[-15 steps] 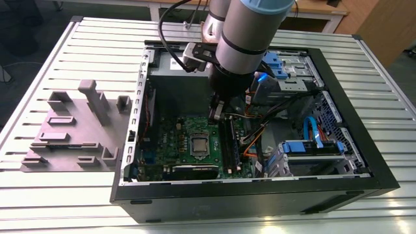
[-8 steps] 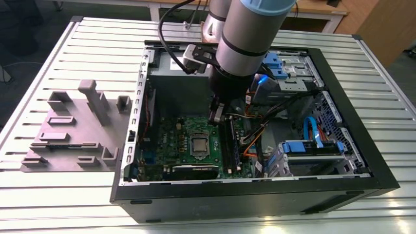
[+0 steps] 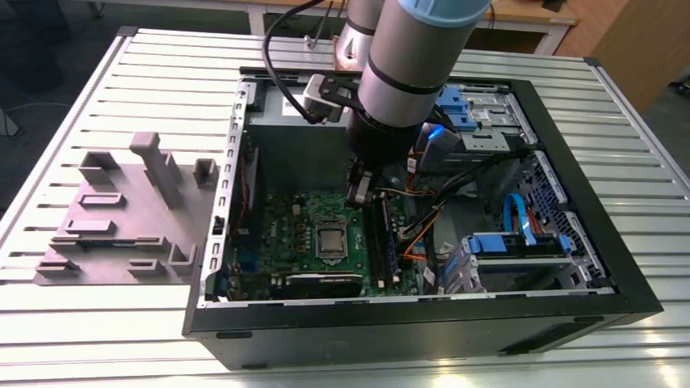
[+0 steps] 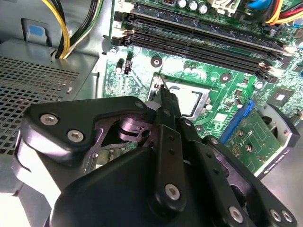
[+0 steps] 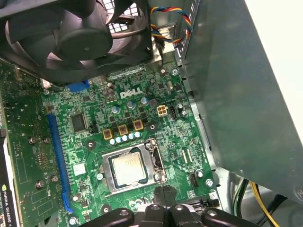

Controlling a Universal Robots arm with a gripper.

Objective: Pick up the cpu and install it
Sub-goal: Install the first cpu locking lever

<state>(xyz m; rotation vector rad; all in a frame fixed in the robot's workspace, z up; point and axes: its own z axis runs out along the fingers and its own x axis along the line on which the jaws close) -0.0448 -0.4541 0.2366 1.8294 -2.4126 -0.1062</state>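
The cpu (image 5: 128, 169) is a small silvery square lying flat inside the metal socket frame (image 5: 106, 176) on the green motherboard (image 5: 142, 101). In the exterior view the cpu (image 3: 328, 240) sits mid-board inside the open computer case (image 3: 431, 323). My gripper (image 3: 359, 194) hangs a little above the board, beside the socket. Its fingertips (image 4: 163, 91) are pressed together with nothing between them. In the second wrist view they cover one edge of the cpu (image 4: 188, 101). The gripper (image 5: 162, 195) stands just off the socket's edge in the first wrist view.
A black fan (image 5: 80, 38) and a graphics card (image 5: 21, 156) flank the socket. Black memory slots (image 4: 199, 42) run close by it. A perforated grey metal box (image 4: 42, 85) and coloured cables (image 4: 66, 28) crowd one side. A grey fixture (image 3: 129, 210) rests on the slatted table.
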